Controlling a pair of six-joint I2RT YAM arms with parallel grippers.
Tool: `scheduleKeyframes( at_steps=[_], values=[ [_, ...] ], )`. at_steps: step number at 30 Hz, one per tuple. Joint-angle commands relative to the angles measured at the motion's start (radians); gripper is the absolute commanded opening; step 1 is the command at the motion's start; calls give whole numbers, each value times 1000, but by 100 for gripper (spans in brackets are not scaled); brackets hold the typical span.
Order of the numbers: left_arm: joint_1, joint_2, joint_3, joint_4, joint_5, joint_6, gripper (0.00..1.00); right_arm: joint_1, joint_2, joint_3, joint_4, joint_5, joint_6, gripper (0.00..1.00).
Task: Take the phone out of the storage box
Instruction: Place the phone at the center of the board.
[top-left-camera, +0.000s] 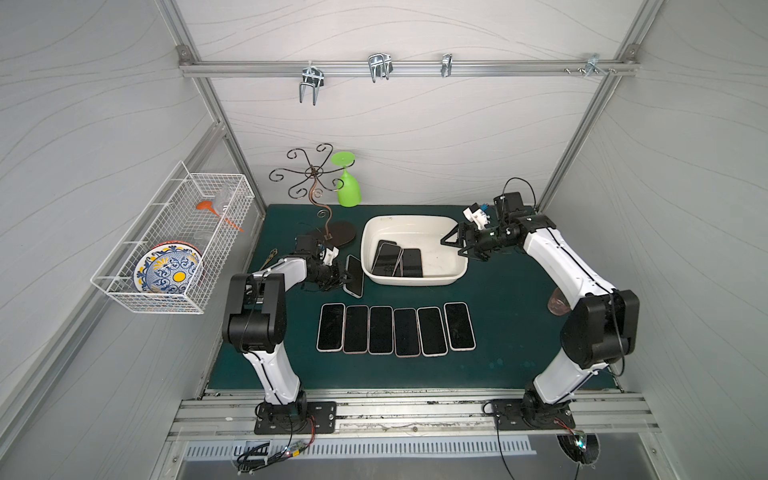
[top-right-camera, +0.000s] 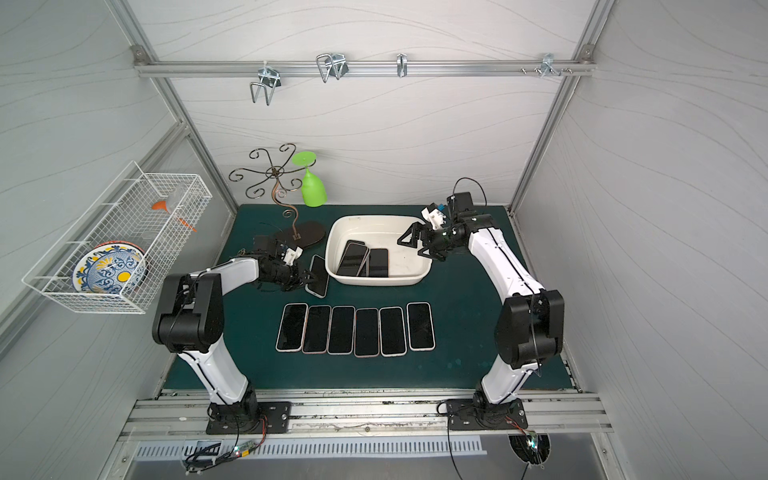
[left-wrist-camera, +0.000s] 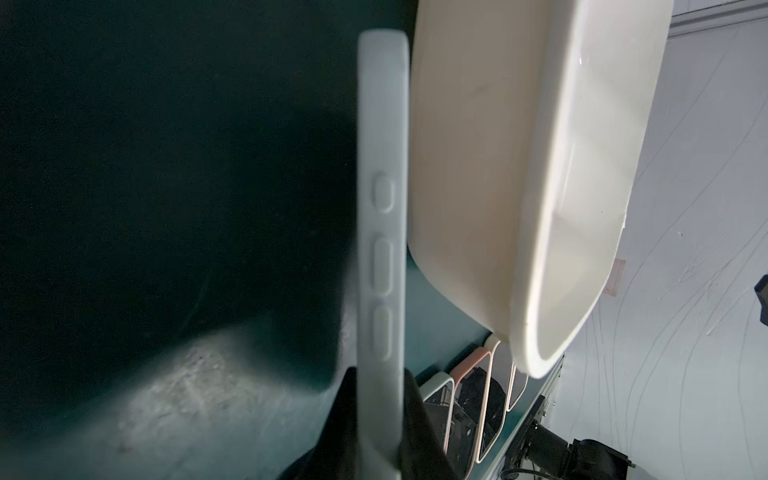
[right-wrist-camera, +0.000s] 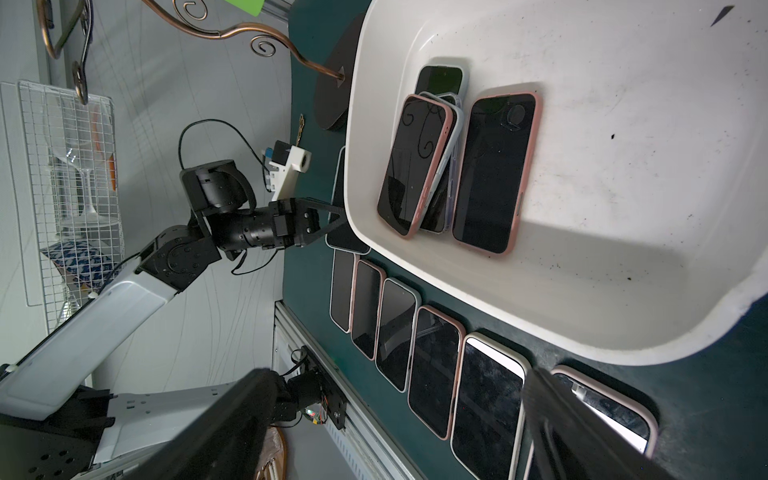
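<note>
1. Pale-cased black-screen phone (top-left-camera: 354, 272): clamped edgewise in left end effector (top-left-camera: 346, 280), just outside shallow cream-white plastic storage box (top-left-camera: 411, 217), toward far edge of counter (top-left-camera: 507, 324).
2. Right end effector (top-left-camera: 450, 248): agape, empty.
3. Likely rigid, light, slippery glass; pinch long case edges.

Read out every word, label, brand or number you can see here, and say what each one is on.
None can be read.
Phones in the storage box: dark blank screens.
Row of phones on the mat: dark blank screens.
Held phone in the left gripper: plain case edge, no marking.
</note>
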Motion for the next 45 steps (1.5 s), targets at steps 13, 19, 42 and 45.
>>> scheduleKeyframes(
  at_steps=[13,19,42,45],
  values=[
    [-29,62,44,-67,-43,21,33,7,0,-5,-9,11,-30,99],
    [-24,71,62,-107,-94,4,43,10,-9,-13,-13,12,-34,99],
    [-11,138,276,-239,-380,-130,10,33,-21,-42,-25,29,-51,99],
    [-15,181,344,-295,-413,-122,4,34,-20,-38,-32,36,-54,99]
  ],
)
